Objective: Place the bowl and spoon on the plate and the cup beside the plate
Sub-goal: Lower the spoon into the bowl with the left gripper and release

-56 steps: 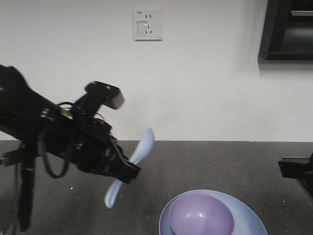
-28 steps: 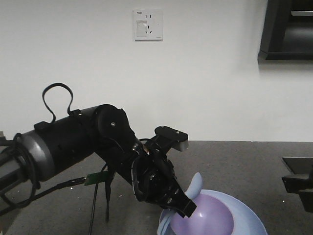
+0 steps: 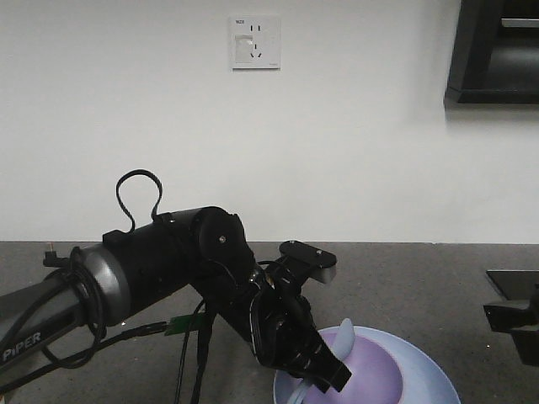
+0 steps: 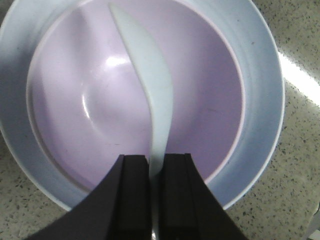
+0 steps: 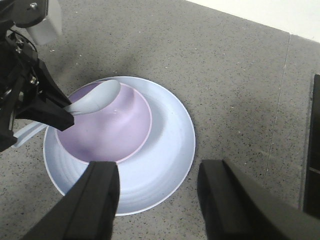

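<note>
Left gripper [image 4: 155,167] is clenched on the pale blue spoon [image 4: 150,95], gripping it partway along. The spoon's rounded end reaches ahead of the fingertips, over the purple bowl [image 4: 70,110]. Below the jaws, the bowl sits inside the pale blue plate [image 4: 262,80]. Right gripper [image 5: 159,187] hangs spread wide off to the right of the plate, grasping nothing.

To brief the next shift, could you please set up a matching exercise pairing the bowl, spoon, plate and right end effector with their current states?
1 bowl
2 spoon
3 plate
4 right end effector

A open, empty
B gripped by left end effector
C sitting on the plate
D lying on the counter

Pairs: 1-C, 2-B, 3-D, 4-A
</note>
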